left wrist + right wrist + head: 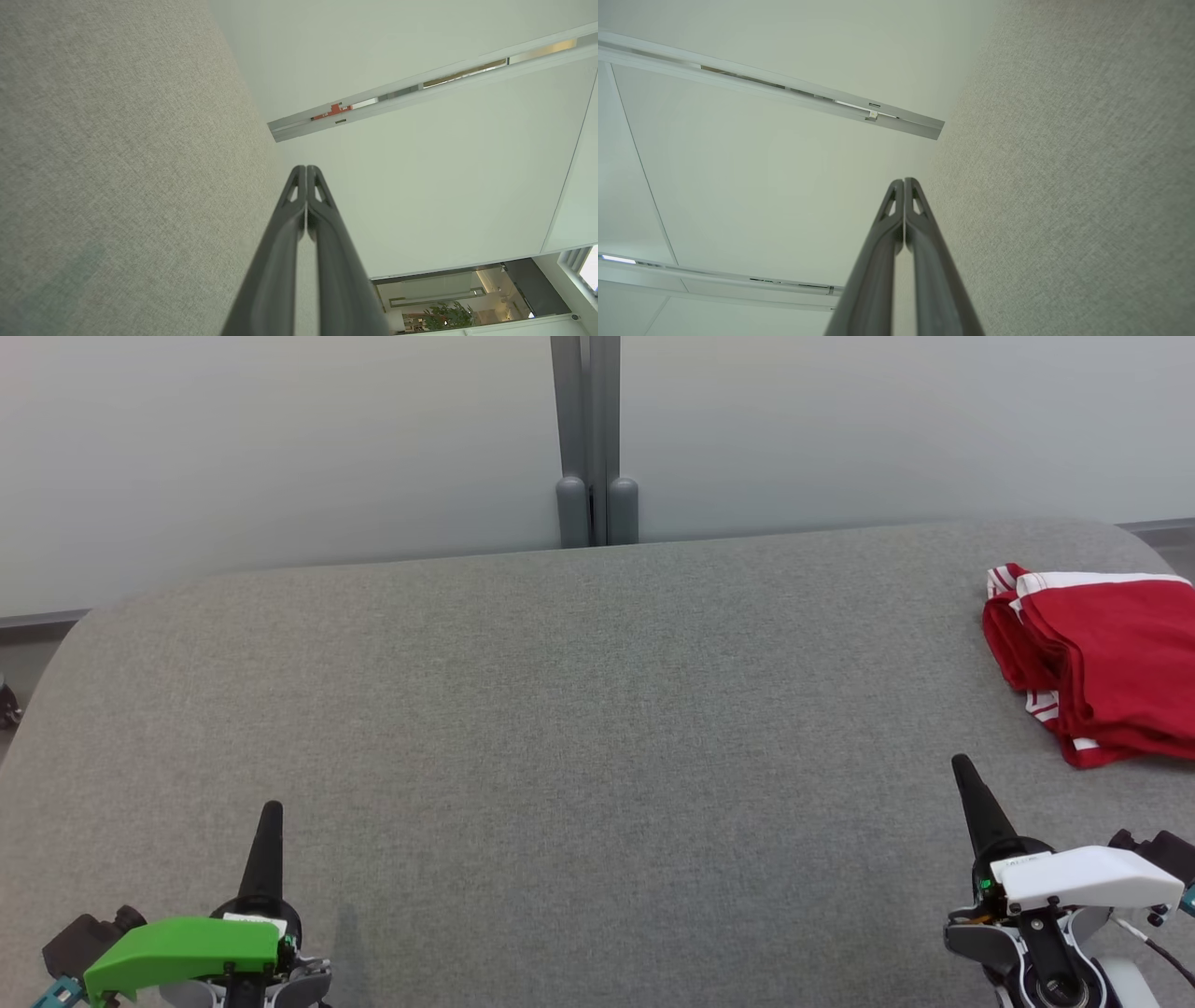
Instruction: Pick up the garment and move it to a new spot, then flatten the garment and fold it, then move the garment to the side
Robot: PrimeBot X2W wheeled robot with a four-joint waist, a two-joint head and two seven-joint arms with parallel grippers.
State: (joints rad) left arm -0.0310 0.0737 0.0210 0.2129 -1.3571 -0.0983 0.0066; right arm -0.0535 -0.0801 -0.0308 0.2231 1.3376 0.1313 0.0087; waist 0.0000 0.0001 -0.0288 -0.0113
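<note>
Garment point(1106, 663) lies folded at the counter's point(579, 737) right edge, two o'clock from the right fingers point(976, 803), the nearer pair. Left fingers point(266, 849) sit well apart. Both pairs clenched, empty.

Seemingly an office: pale partition panels point(280, 448), a potted plant point(441, 316) beyond them.

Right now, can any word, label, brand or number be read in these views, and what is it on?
No text is legible.
On the right end effector, a white label: too small.
On the left end effector, a white sticker: too small.
On the pale rail, a red tag: blurred.
On the garment: no print visible.
</note>
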